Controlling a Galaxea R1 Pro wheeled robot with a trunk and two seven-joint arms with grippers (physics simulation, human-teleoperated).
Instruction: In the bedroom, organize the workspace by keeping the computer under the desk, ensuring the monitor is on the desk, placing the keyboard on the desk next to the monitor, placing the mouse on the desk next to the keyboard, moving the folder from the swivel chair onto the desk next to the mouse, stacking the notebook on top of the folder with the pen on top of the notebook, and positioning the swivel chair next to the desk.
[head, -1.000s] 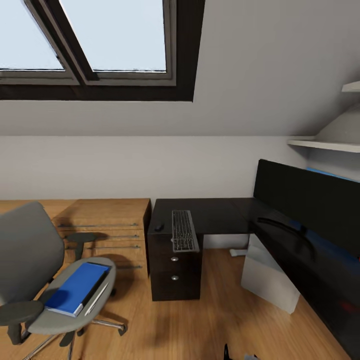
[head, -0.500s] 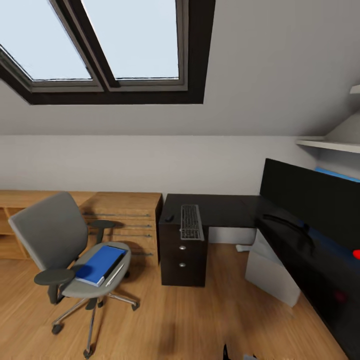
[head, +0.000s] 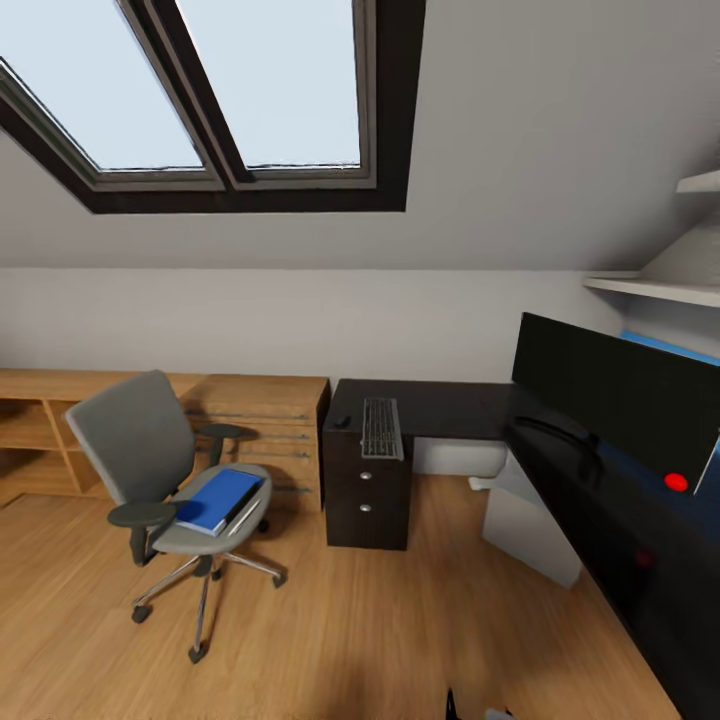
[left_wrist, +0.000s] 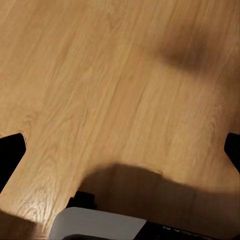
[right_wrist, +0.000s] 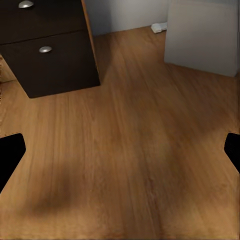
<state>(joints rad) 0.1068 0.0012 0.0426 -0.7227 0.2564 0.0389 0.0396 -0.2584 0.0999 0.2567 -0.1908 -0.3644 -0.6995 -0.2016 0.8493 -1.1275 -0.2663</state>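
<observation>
With both your grippers spread wide and empty over bare wood floor, mind the bright-blue flat folder (head: 219, 498) near the front edge of the grey swivel chair's (head: 160, 470) seat: nudging that wheeled base could roll it away.

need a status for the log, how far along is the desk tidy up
Looks done: monitor, keyboard and mouse sit on the desk, with the computer beneath it. In hand: nothing; both open grippers point at bare floor. Left: the folder lies on the swivel chair, a white stick, likely the pen, beside it; the chair stands apart from the desk.
</observation>
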